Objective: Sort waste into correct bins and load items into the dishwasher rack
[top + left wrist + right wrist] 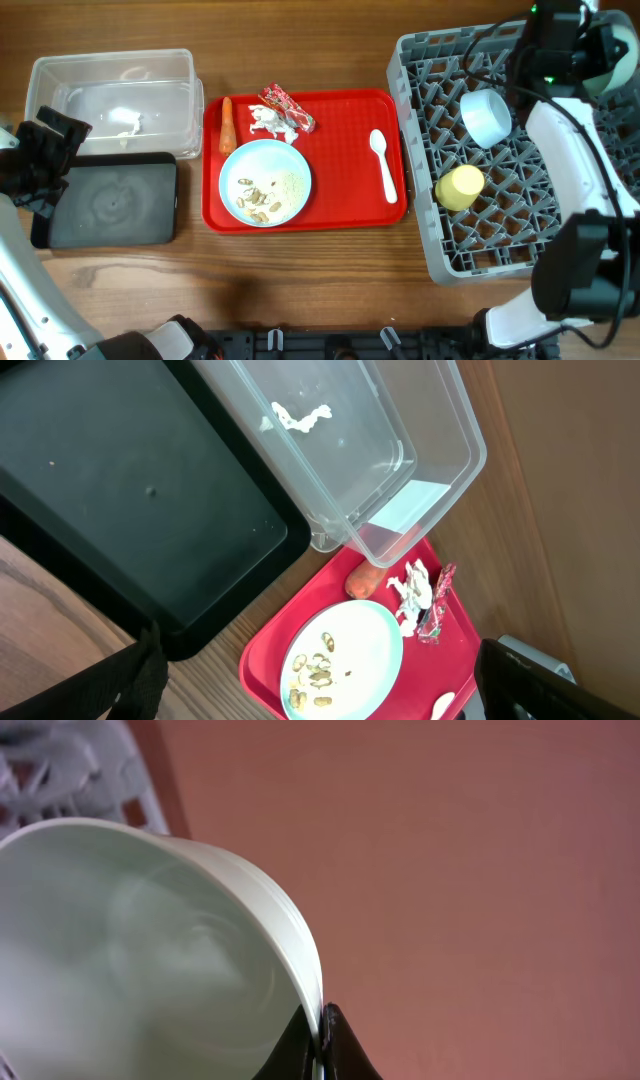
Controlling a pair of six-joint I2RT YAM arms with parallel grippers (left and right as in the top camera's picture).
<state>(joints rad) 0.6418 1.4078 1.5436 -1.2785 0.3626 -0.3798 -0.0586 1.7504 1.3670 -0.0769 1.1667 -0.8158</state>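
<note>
On the red tray (390,205) lie an orange carrot (226,123), a red-and-white wrapper (290,108), a white tissue (264,122), a white spoon (383,165) and a light blue plate (265,182) with seeds and grains. The grey dishwasher rack (520,230) holds a small light blue bowl (487,117) and a yellow cup (459,187). My right gripper (320,1045) is shut on the rim of the pale mint bowl (150,950), held above the rack's far right (608,52). My left gripper (320,660) is open and empty, at the black tray's left edge (45,160).
The clear tub (110,70) stands at the back left with a white scrap (300,415) inside. The black tray (120,205) lies in front of it, touching it. Bare wooden table shows along the front edge.
</note>
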